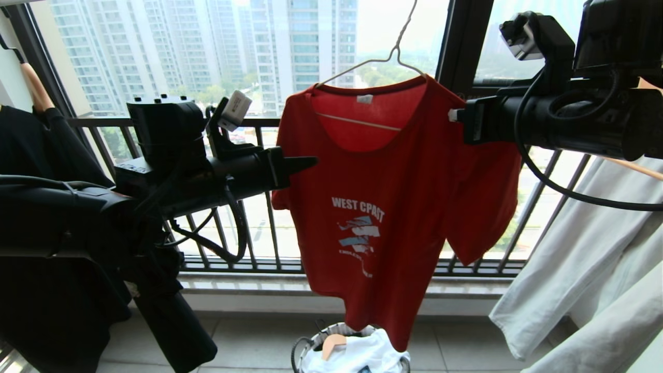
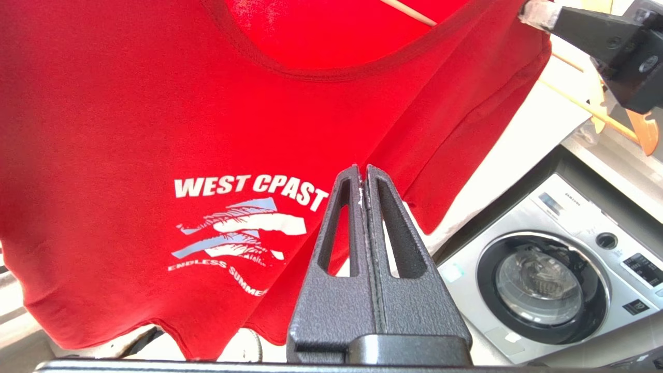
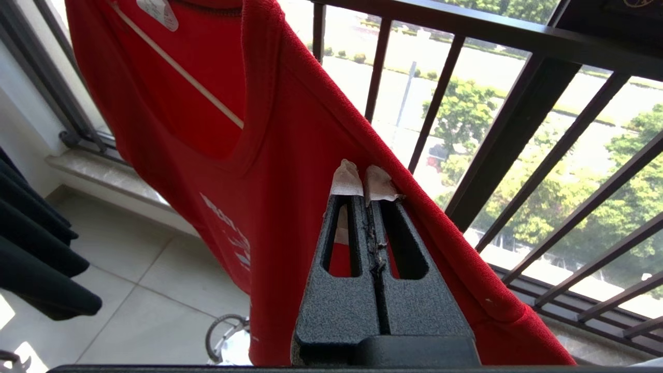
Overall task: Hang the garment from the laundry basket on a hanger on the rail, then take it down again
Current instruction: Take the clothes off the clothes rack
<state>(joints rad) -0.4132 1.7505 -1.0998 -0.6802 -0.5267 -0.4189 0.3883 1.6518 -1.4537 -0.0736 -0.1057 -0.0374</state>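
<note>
Head view: garment (image 1: 393, 207) hangs on the hanger (image 1: 386, 59) above the laundry basket (image 1: 311, 347), right claw (image 1: 456, 115) clenched at its shoulder seam, left claw (image 1: 311, 162) clenched empty beside its sleeve; next, probably taking it down.

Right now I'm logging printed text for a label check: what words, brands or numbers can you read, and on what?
"WEST CPAST": white lettering on the chest of the red T-shirt, as it reads.
"ENDLESS SUMME": small white line under its graphic, the end hidden in a fold of the shirt.
"SAMSUNG", probably: tiny mark on the washing machine.
White neck label: too small to read.
Washing machine's panel stickers: unreadable.
</note>
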